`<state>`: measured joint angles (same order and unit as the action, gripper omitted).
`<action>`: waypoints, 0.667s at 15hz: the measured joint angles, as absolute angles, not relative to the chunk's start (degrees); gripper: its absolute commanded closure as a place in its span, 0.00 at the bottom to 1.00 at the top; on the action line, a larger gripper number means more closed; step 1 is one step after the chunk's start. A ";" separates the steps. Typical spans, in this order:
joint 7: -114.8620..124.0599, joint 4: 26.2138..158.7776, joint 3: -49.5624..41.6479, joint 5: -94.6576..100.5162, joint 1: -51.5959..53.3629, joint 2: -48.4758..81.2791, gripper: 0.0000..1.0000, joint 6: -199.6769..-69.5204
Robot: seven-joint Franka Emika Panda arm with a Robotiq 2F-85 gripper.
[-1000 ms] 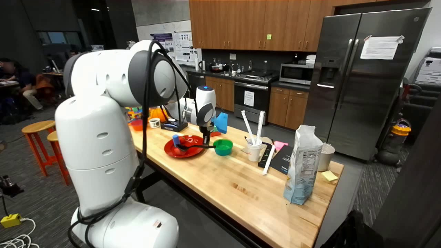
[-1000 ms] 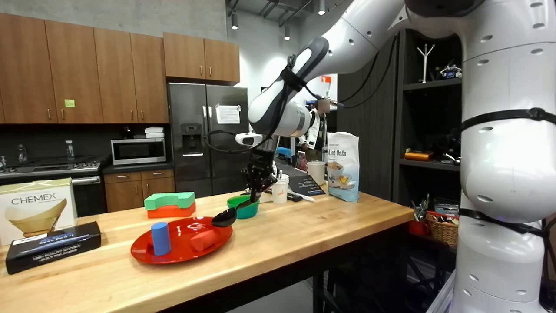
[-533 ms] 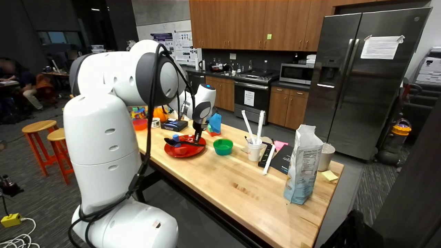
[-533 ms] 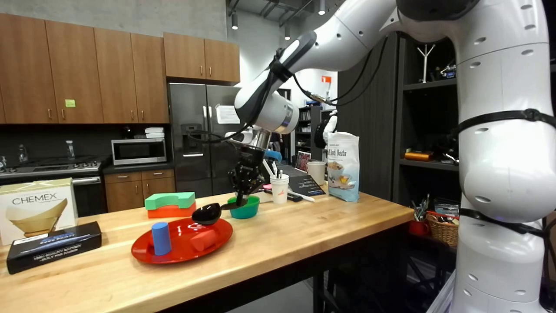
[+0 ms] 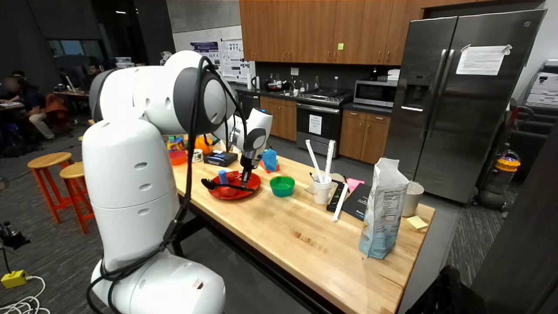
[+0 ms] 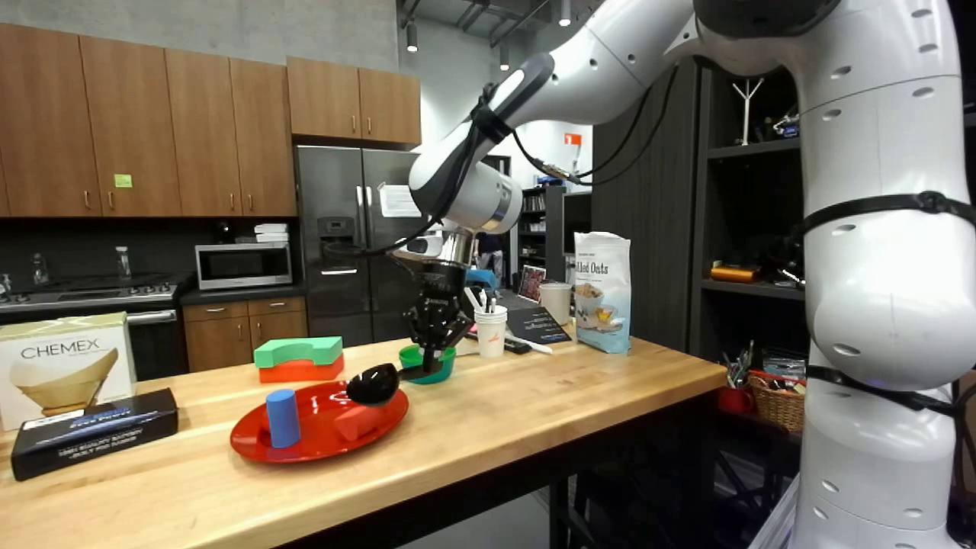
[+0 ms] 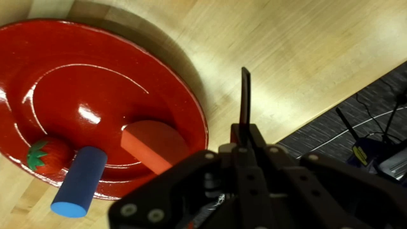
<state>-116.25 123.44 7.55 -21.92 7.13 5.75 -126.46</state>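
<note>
I saw the claw (image 7: 244, 128) clamped on a black ladle (image 6: 374, 384) above the worktop (image 6: 526, 404), near a red plate (image 7: 92, 86) carrying a blue cylinder (image 7: 82, 178) and red block (image 7: 156, 143).

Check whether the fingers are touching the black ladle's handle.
Touching: the wrist view shows the fingers pinching the black ladle's handle between them.

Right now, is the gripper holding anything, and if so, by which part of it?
Yes: the gripper holds the black ladle by its handle, near the end away from the scoop.
</note>
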 measured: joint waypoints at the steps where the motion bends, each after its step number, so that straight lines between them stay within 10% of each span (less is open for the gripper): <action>1: -116.07 123.56 7.52 -20.99 7.12 5.83 0.99 -126.46; 10: -114.70 123.79 7.49 -14.66 7.12 8.18 0.99 -129.78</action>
